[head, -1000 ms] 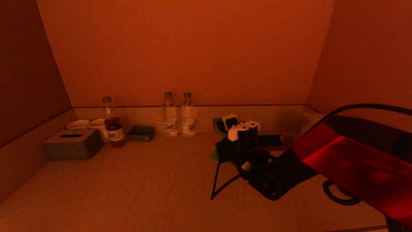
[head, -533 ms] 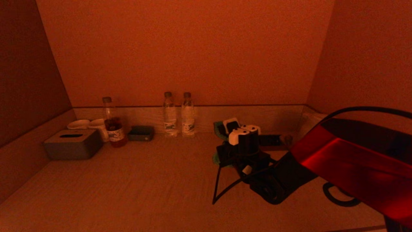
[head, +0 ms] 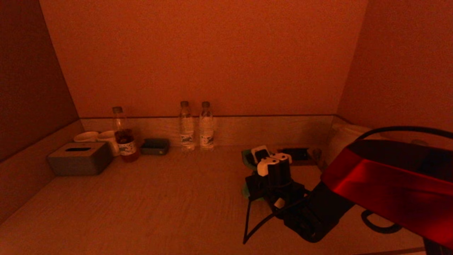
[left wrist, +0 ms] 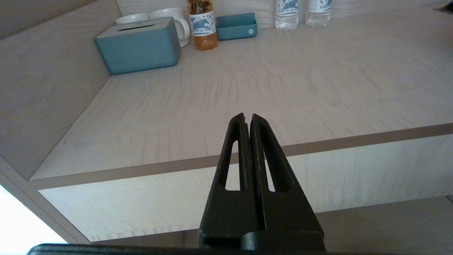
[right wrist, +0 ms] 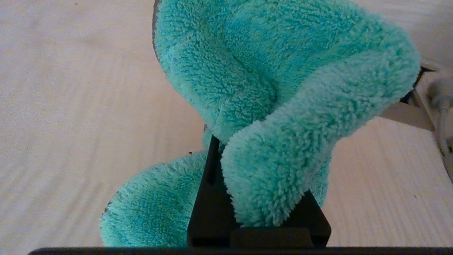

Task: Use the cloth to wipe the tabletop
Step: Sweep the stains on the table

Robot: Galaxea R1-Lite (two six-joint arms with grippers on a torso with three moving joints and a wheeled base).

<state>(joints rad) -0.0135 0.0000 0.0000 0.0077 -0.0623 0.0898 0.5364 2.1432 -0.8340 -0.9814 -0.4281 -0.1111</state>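
The teal fluffy cloth [right wrist: 269, 88] is bunched round my right gripper [right wrist: 230, 140], which is shut on it and presses it on the pale wooden tabletop [head: 159, 198] at the right of centre. In the head view only edges of the cloth [head: 247, 158] show around the right gripper [head: 254, 175]. The fingertips are buried in the cloth. My left gripper [left wrist: 247, 118] is shut and empty, parked below the table's front edge [left wrist: 318, 143]; it does not show in the head view.
Along the back wall stand a tissue box [head: 79, 158], two cups [head: 86, 136], a bottle of brown drink [head: 124, 136], a small dark tray [head: 155, 146] and two water bottles [head: 186, 125]. A black panel [head: 297, 154] lies behind the gripper. A cable loop [head: 378, 223] lies at the right.
My right gripper has lowered the cloth and moved it toward the front edge and slightly right. The left arm has not moved.
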